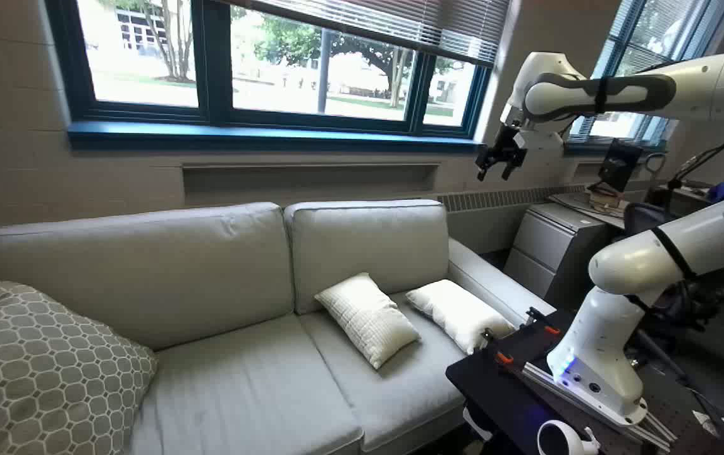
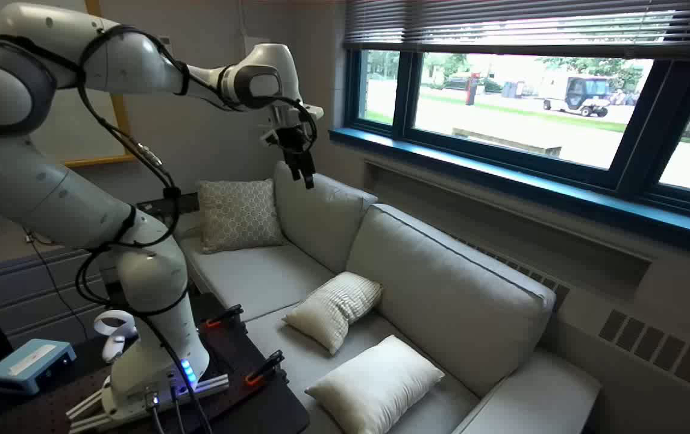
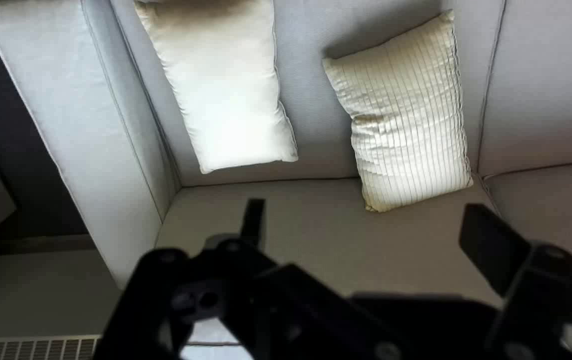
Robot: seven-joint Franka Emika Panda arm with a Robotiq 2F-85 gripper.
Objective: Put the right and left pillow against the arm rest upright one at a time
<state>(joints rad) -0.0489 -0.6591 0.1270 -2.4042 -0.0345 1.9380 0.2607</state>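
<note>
Gripper (image 1: 494, 175) mid-air, upper right in an exterior view, fingers spread. Wrist view: plain pillow (image 3: 226, 92) upper left, thin strip of seat (image 3: 162, 100) before arm rest (image 3: 86, 115); wider gap to striped pillow (image 3: 408, 117), upper right.

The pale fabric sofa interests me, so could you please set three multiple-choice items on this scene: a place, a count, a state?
1. Where does the smooth cream-white rectangular fabric pillow lie?
A) Between the padded fabric arm rest and the ribbed cream-white rectangular pillow
B) On top of the arm rest
C) Under the ribbed pillow

2. How many cream-white pillows lie on the pale fabric sofa?
A) Four
B) One
C) Two

3. How does the black two-fingered hand stand?
A) Shut on a pillow
B) Open and empty
C) Shut and empty

1: A; the wrist view shows it between them.
2: C; both exterior views show one smooth, one ribbed.
3: B; the wrist view shows its fingers apart, holding nothing.
</note>
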